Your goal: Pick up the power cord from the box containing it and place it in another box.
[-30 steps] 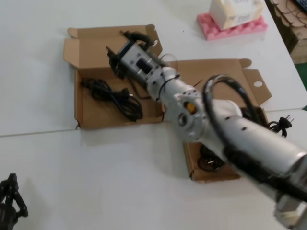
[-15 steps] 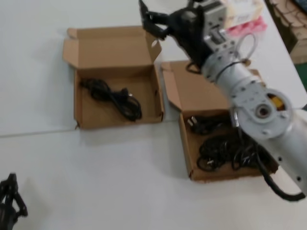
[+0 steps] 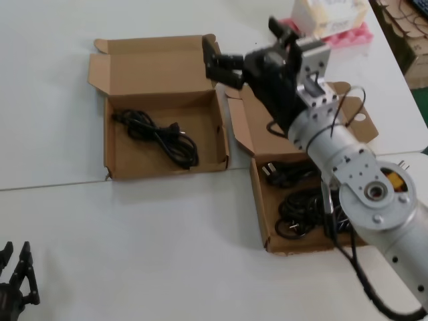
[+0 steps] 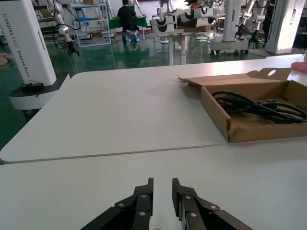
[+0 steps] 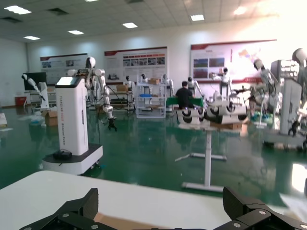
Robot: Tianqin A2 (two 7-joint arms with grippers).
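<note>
Resting low at the near left corner of the white bench [image 3: 167, 234], the left gripper [image 3: 15, 284] is idle, its fingers [image 4: 144, 203] nearly together with a narrow gap and nothing between them. Farther along, the left-hand box [image 3: 120, 170] sits open with its lid folded back, and one power cord [image 3: 157, 137] lies in loose loops on its floor. Just beside it, the right-hand box [image 3: 262, 224] holds a tangled heap of black cords [image 3: 307, 204], a plug showing near its back. Above the gap between the two lids, the right gripper [image 3: 244, 47] hangs in the air, spread wide and empty. Beyond it, a pink foam pad [image 3: 358, 33] carries a pale carton [image 3: 328, 13].
</note>
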